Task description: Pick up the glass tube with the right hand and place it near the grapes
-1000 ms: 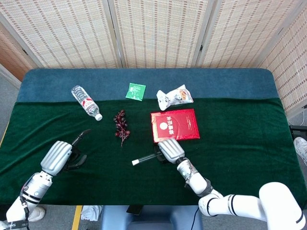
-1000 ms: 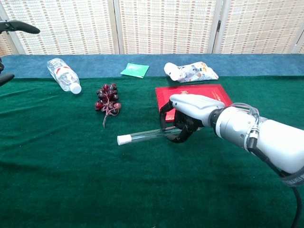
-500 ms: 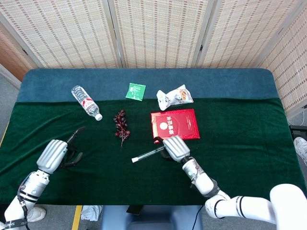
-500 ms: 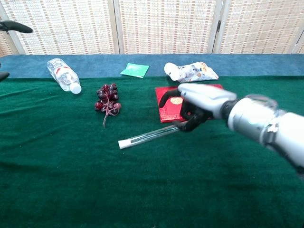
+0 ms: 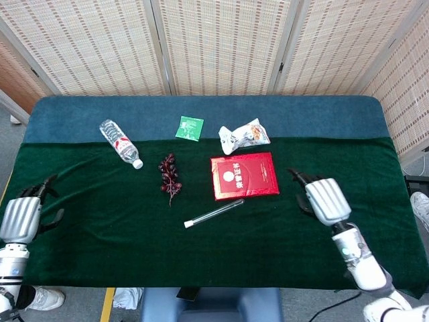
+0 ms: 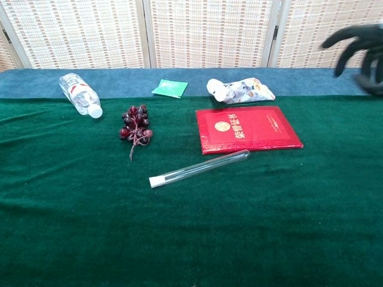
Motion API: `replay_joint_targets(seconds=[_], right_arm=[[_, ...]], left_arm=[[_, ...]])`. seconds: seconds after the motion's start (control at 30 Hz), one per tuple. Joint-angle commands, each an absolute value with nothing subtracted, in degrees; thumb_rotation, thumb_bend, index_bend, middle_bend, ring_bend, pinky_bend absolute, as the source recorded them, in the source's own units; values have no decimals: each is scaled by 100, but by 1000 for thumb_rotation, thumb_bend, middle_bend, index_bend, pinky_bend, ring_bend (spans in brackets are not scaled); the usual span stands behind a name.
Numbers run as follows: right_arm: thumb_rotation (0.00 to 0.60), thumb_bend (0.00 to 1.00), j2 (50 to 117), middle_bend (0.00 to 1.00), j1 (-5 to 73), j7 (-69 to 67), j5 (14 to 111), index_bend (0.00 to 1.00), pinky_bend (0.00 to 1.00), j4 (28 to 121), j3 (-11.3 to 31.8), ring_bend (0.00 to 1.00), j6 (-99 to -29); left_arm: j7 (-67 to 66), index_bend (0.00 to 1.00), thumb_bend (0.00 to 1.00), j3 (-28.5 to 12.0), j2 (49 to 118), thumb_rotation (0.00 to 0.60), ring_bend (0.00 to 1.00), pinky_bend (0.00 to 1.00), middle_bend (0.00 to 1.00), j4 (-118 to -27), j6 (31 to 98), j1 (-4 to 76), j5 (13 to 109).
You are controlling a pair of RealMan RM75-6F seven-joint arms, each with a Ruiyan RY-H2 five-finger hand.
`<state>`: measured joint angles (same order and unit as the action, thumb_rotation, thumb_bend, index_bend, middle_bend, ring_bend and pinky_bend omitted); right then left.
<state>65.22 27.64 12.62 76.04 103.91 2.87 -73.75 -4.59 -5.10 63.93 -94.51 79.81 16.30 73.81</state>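
glass tube (image 5: pixel 214 213) flat beside red booklet (image 5: pixel 244 176) edge | right hand (image 5: pixel 324 200) apart, empty

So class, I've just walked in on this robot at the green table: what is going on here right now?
Nothing is being held. The glass tube lies flat on the green cloth, in front of the red booklet and to the right of the grapes. The right hand is off to the right side, holding nothing, fingers apart. The left hand sits at the table's far left edge, also holding nothing.
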Motion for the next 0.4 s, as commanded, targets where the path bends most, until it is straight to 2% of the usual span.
replay_joint_targets(seconds=[0.03, 0.2, 0.4], right_arm=[[554, 550, 6079, 6, 2278, 1065, 7810, 0, 0, 10626, 12, 61, -7777], [553, 550, 5911, 0, 1700, 925, 7848, 0, 0, 10614, -180, 4, -8262], [552, 550, 5945, 0, 1154, 672, 7977, 0, 0, 10442, -264, 0, -8772]], left_arm=[[-567, 11, 269, -450, 6259, 600, 45, 3, 185, -9589, 8130, 1422, 7286], [-610, 0, 268, -346, 6251, 600, 41, 0, 170, -9729, 8421, 1154, 7434], [-764, 0, 268, -211, 6352, 600, 43, 0, 170, -9890, 8779, 897, 7769]])
